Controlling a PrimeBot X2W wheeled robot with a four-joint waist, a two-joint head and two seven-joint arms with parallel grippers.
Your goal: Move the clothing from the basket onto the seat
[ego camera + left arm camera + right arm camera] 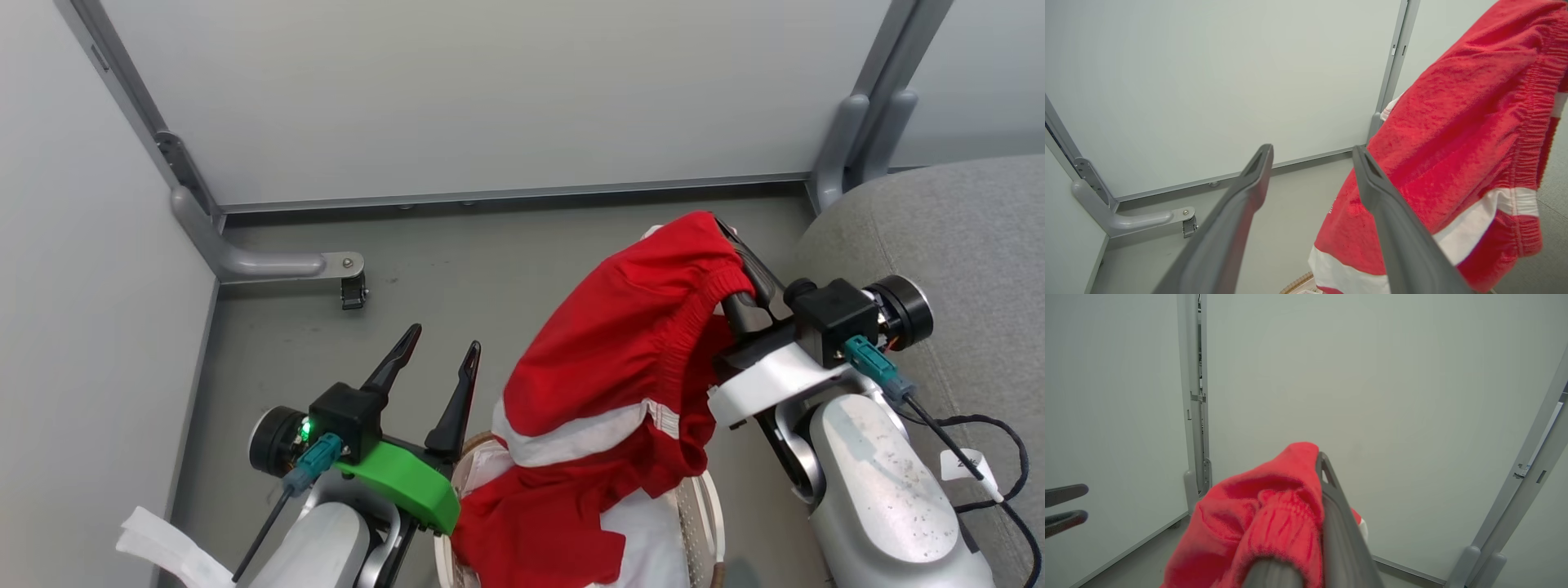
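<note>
Left gripper (445,339): lowest and closest in the head view, above the basket's left rim, its two dark fingers spread apart with nothing between them; in its own wrist view the right-hand finger stands just beside the hanging red cloth, and contact cannot be judged.
Right gripper (729,233): fingers together, pinching the elastic waistband of the clothing, which bunches over and around them; it is raised above the basket and angled toward the back wall.
Clothing (620,343): bright red fabric with a white stripe, lifted by its waistband and hanging in a long drape down to the basket; more red cloth lies in the basket.
Basket (709,510): cream perforated wall with a brown woven rim, at the bottom centre between the two arms; a white patch shows among the red, and whether it is cloth or plastic cannot be told.
Seat (963,237): grey upholstered cushion at the right edge, just beyond the right arm, with no clothing on the visible part.
Floor (490,245): grey.
Wall panels (490,90): pale, in grey metal frames, enclosing the corner behind.
</note>
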